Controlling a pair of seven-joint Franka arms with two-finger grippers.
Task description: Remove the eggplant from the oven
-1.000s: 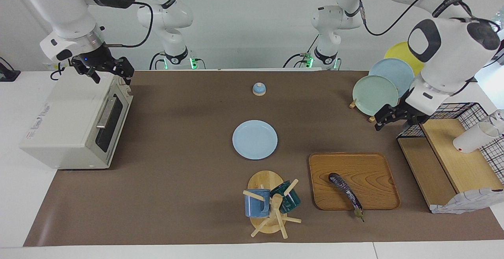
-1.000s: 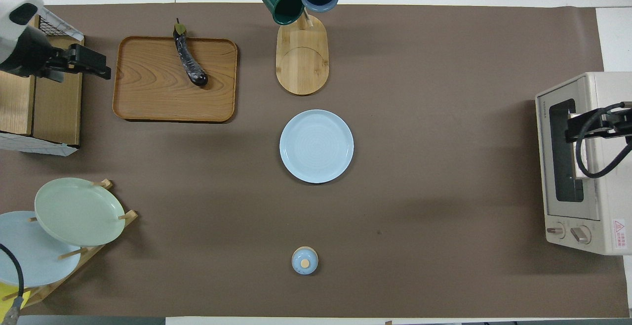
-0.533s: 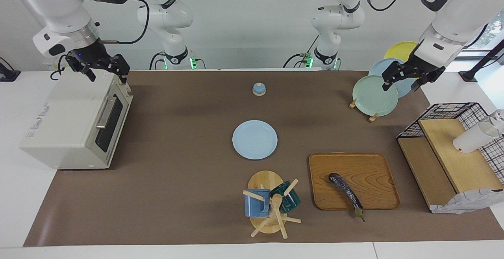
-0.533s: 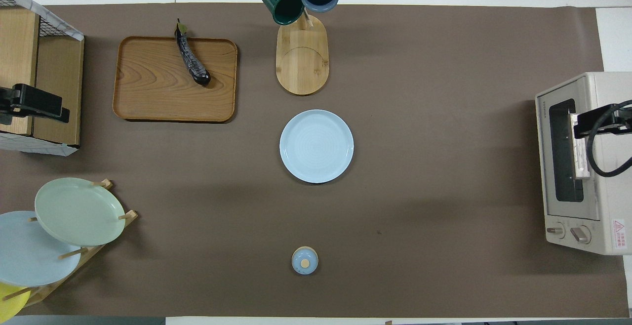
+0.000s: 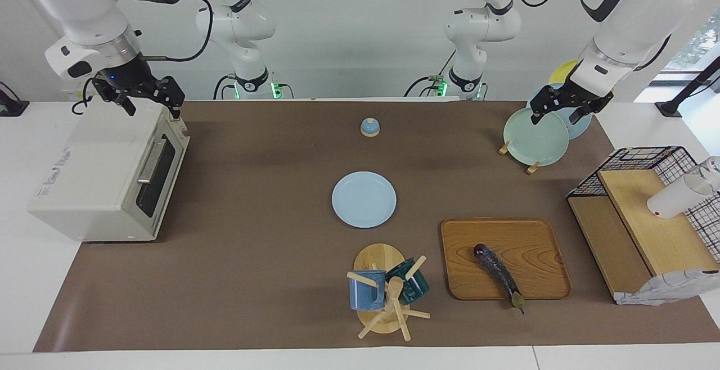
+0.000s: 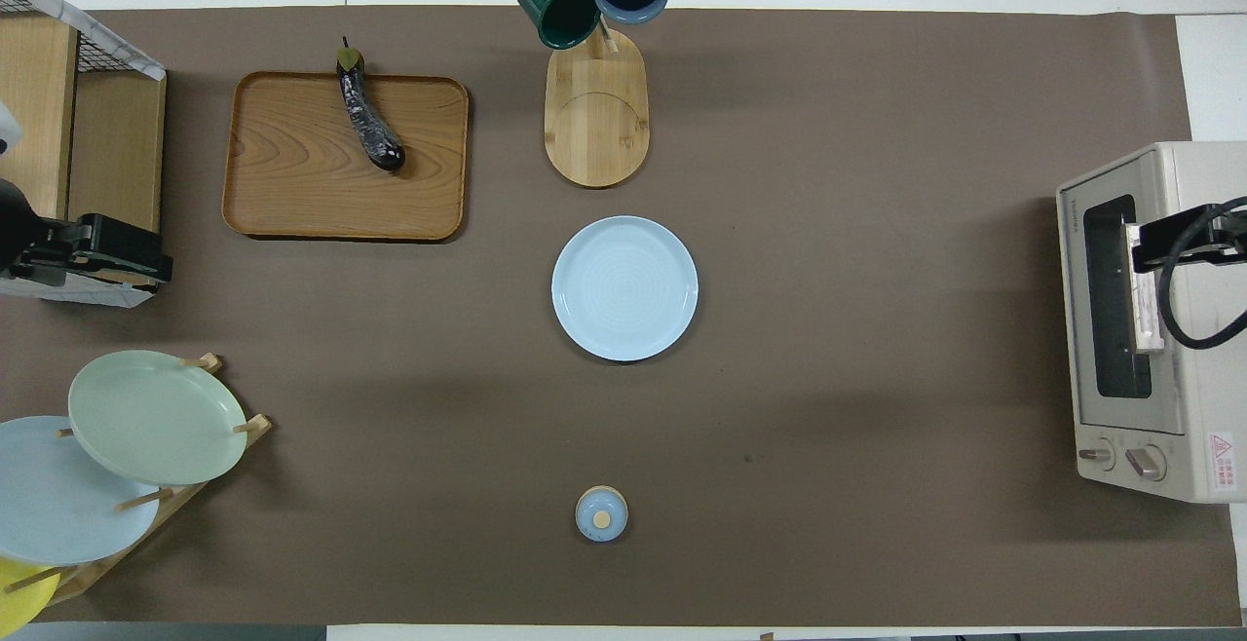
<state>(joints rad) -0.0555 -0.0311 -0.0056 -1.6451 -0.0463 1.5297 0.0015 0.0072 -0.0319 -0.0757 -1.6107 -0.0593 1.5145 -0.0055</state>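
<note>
The dark purple eggplant point(image 5: 498, 274) point(image 6: 368, 120) lies slantwise on a wooden tray point(image 5: 534, 240) point(image 6: 292, 183), its stem tip past the tray's edge farther from the robots. The off-white oven point(image 5: 95, 173) point(image 6: 1169, 446) stands at the right arm's end of the table with its glass door shut. My right gripper point(image 5: 153, 107) point(image 6: 1169, 237) hangs open and empty just over the oven's top, near the door edge. My left gripper point(image 5: 556, 117) point(image 6: 136, 259) is up in the air, open and empty, short of the plate rack point(image 5: 534, 136).
A light blue plate point(image 5: 364, 199) lies mid-table, with a mug tree point(image 5: 388, 291) holding two mugs farther from the robots. A small blue knob lid point(image 5: 370, 127) sits near the robots. A black wire shelf point(image 5: 647, 201) with a white cup stands at the left arm's end.
My left gripper rose from beside the wire shelf and swung toward the plate rack. The eggplant shifted slightly on the tray. My right gripper lifted a little above the oven.
</note>
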